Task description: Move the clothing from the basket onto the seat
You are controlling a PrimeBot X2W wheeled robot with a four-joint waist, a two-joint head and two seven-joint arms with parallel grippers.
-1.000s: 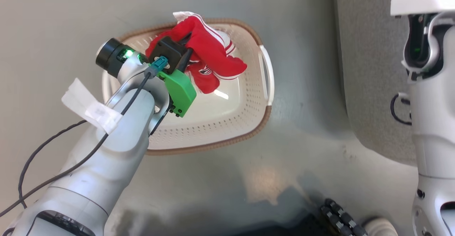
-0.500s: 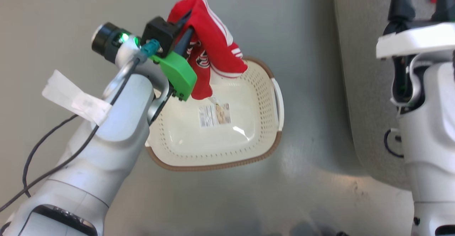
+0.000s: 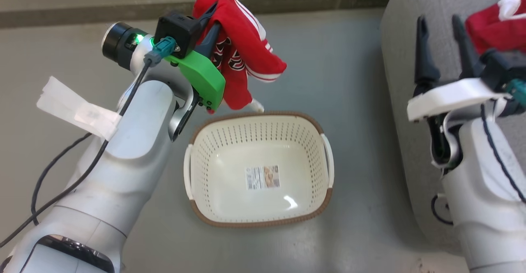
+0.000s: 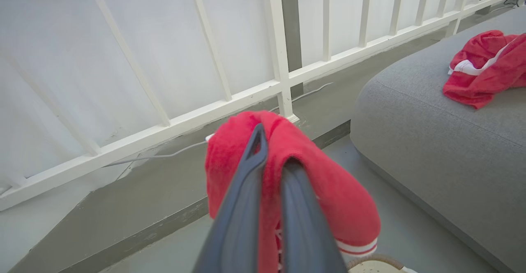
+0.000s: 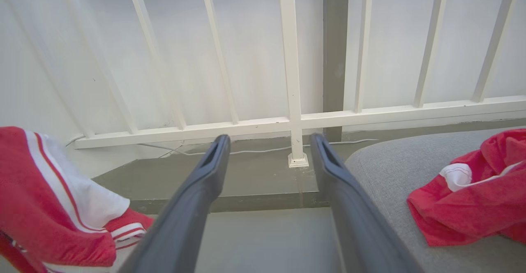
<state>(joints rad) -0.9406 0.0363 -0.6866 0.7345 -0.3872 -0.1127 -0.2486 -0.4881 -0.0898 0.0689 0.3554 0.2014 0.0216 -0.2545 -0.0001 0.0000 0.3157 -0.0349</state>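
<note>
My left gripper (image 3: 210, 20) is shut on a red garment (image 3: 242, 51) with white stripes and a dark emblem. It hangs in the air above the far rim of the basket. In the left wrist view the garment (image 4: 328, 190) drapes over the tips of the left gripper (image 4: 273, 149). The cream basket (image 3: 197, 158) stands on the floor, holding only the label on its bottom. A second red garment (image 3: 497, 26) lies on the grey seat (image 3: 398, 38) at the right. My right gripper (image 3: 439, 21) is open and holds nothing, just left of that garment (image 5: 472, 207).
A white railing (image 4: 279, 84) with upright bars stands behind the basket and the seat (image 4: 431, 141). A thin cable (image 5: 254, 151) runs along its foot, on a raised kerb. Grey floor lies between the basket and the seat's rounded edge.
The left gripper has lifted the red garment out of the basket and holds it higher. The head camera has tilted up, bringing the right gripper's fingers and the garment on the seat into view.
</note>
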